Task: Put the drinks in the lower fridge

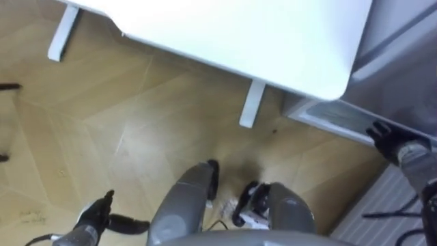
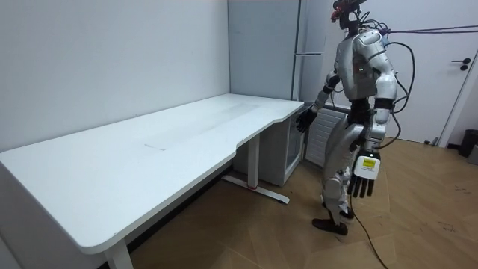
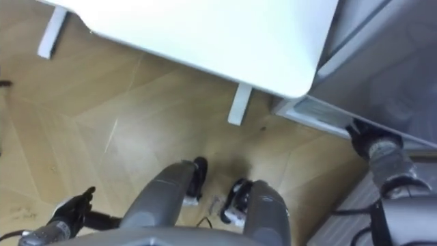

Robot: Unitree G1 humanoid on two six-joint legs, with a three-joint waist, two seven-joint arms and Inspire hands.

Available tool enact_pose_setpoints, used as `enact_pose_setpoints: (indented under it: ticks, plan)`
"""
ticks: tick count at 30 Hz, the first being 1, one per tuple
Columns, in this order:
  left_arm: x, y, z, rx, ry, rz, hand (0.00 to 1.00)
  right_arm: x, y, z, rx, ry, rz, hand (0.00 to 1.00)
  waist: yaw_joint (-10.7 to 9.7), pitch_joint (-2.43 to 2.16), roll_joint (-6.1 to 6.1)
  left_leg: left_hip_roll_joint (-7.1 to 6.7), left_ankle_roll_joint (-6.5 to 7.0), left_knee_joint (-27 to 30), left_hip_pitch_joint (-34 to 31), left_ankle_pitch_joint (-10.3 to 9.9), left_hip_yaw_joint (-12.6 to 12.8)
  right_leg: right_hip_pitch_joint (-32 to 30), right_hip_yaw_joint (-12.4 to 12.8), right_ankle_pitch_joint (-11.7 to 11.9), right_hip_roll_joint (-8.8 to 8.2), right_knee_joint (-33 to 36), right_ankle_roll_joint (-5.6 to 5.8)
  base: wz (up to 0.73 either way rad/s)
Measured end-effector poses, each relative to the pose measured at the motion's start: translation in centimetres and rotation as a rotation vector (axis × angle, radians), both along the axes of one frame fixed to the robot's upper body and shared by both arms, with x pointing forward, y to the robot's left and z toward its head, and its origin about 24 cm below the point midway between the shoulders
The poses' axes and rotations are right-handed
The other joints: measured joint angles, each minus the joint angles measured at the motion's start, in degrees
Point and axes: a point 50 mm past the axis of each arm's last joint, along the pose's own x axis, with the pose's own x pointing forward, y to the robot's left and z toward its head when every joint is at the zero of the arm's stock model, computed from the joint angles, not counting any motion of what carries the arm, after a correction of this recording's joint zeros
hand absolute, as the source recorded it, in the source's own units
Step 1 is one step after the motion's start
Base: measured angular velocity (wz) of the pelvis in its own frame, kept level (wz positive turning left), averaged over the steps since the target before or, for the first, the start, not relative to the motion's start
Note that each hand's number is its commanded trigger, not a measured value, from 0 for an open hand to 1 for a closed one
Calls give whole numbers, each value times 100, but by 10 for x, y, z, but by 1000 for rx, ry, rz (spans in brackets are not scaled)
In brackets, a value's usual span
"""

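Note:
A tall grey fridge (image 2: 263,52) stands past the far end of the white desk (image 2: 149,149); its closed front (image 1: 403,61) fills the upper right of the eye views. I stand on the wood floor between the desk's end and the fridge. My right hand (image 1: 384,134) is raised near the fridge's lower edge (image 3: 321,113), fingers spread and holding nothing; it also shows in the room view (image 2: 305,119). My left hand (image 2: 364,173) hangs open at my side, low at the left in the eye views (image 1: 101,207).
The desk's white leg (image 1: 251,102) and foot (image 2: 258,190) stand just ahead of me. The pale lower part of the fridge sits at the desk's end. A ribbed white panel (image 1: 382,205) is at my right. A door (image 2: 464,82) is to my right.

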Motion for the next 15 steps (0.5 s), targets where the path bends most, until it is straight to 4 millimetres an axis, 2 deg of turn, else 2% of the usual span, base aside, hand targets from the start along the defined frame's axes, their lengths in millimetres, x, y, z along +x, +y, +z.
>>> enact_pose_setpoints:
  ticks: [2,3,4,5,7,10,11,13,15]
  plan:
    - [-3,2,0,17,3,13,0,-17,1,-7,2,20,46,0,-10,-20,-21,18,-2,-330,369,50,15,365,-20,91,69,-366,28,-2]
    - [-7,2,-1,24,7,28,0,-28,3,-12,8,34,77,0,-35,-53,-41,49,-5,-527,631,64,30,642,-36,165,134,-626,46,-9]
    - [-11,1,-2,31,18,36,0,-41,7,-19,28,57,88,0,-116,-114,-75,77,-9,-714,895,77,25,945,-54,248,220,-895,72,-7]
    - [-13,1,-2,37,21,36,0,-50,11,-24,39,77,93,0,-155,-147,-116,84,-15,-808,1037,94,28,1088,-56,291,250,-1028,84,0]
    - [-14,-1,-3,49,19,37,0,-79,32,-42,97,140,112,0,-273,-263,-277,153,-24,-1158,1565,106,58,1685,-47,468,416,-1570,113,-3]
    - [-15,-17,-9,31,5,50,0,-110,54,-57,139,232,160,0,-312,-287,-288,211,-24,-1417,2125,106,146,2281,1,700,558,-2138,167,-22]
    - [-13,-21,-10,23,0,54,0,-113,58,-59,144,243,171,0,-322,-287,-286,208,-24,-1456,2198,106,164,2363,25,713,564,-2203,181,-26]
    - [-7,-28,-12,7,-19,66,0,-132,72,-66,164,309,213,0,-345,-288,-250,202,-22,-1588,2359,104,246,2480,118,737,573,-2337,202,-23]
    - [-4,-31,-13,-7,-27,88,0,-140,80,-69,174,340,235,0,-359,-259,-187,209,-21,-1600,2394,103,309,2480,262,767,585,-2359,201,-25]
